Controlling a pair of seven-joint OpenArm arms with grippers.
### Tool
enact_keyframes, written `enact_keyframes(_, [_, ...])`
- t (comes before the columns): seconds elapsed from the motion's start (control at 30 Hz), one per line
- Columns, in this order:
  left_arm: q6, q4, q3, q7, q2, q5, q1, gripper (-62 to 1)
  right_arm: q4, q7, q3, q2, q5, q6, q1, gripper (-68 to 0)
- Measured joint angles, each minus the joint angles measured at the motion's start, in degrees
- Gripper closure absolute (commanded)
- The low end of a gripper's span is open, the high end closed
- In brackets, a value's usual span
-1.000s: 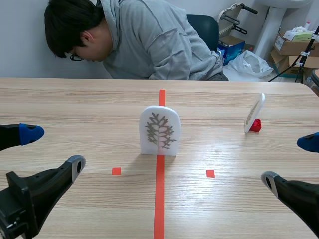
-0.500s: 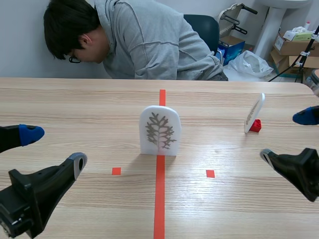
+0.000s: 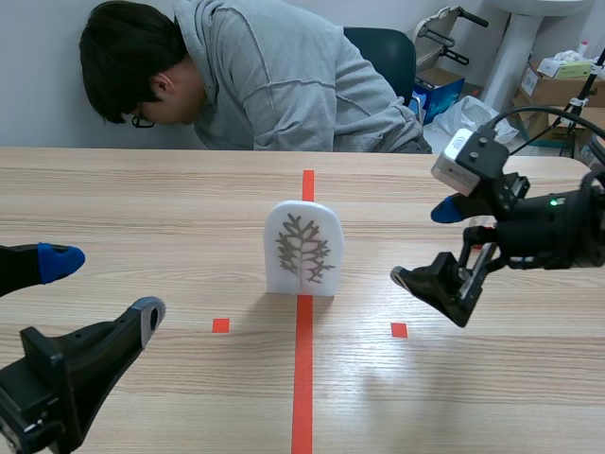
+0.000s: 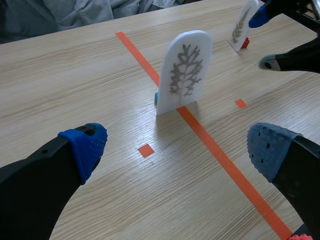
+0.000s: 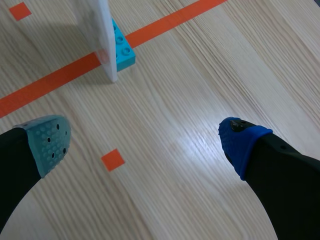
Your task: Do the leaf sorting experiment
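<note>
A white arched leaf card (image 3: pixel 302 248), printed with a grey branching leaf, is standing upright at the middle of a wooden table (image 3: pixel 142 189), right on the long orange-red tape line (image 3: pixel 302 378). A blue brick (image 5: pixel 122 47) is holding its foot, apparently so that the thin card is standing erect and offering an edge for a pincer to take. A second leaf card (image 4: pixel 241 22) is standing in a red brick (image 4: pixel 245 43) well off to the right, probably waiting to be sorted. The right gripper (image 3: pixel 427 244) is hanging above the table between the two cards, its fingers spread wide and holding nothing. Its wrist view is looking at the central card edge-on, so that card seems to be its target. The left gripper (image 3: pixel 102 286) is sitting low near the robot's edge, also spread wide and empty, likely parked clear of the other arm's path. Across the table a person (image 3: pixel 284 76) in a grey hooded top is leaning down sideways. Judging by this, the sorting is only beginning
</note>
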Motion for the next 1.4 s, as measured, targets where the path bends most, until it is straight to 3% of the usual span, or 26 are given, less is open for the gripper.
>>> enact_keyframes(0.27, [-0.02, 0.0, -0.35, 0.02, 2.6, 0.02, 0.02, -60.2, -13.27, 2.43, -10.45, -8.13, -0.87, -0.2, 12.68, -60.8])
enact_keyframes(0.5, [0.0, 0.0, -2.51, 0.02, 2.86, 0.02, 0.0, -60.2, -20.06, 5.14, -14.36, -17.68, -6.67, -1.53, 14.73, -60.8])
enact_keyframes(0.6, [0.0, 0.0, -3.15, -0.02, 2.86, 0.02, 0.0, -60.2, -21.42, 5.38, -15.43, -19.98, -7.04, -2.01, 14.69, -60.8])
enact_keyframes(0.87, [0.0, 0.0, -3.56, 0.0, 2.86, 0.02, 0.0, -60.2, -21.4, 5.68, -16.0, -19.17, -7.06, -2.8, 14.69, -58.8])
enact_keyframes(1.1, [-0.02, 0.0, -3.56, 0.0, 2.84, 0.02, 0.0, -60.2, -21.4, 5.68, -16.0, -18.99, -7.06, -2.78, 14.69, -40.4])
enact_keyframes(1.4, [-0.02, 0.0, -3.54, 0.0, 2.84, 0.02, 0.0, -60.2, -21.4, 5.68, -16.0, -18.99, -8.09, -2.78, 14.69, -25.0])
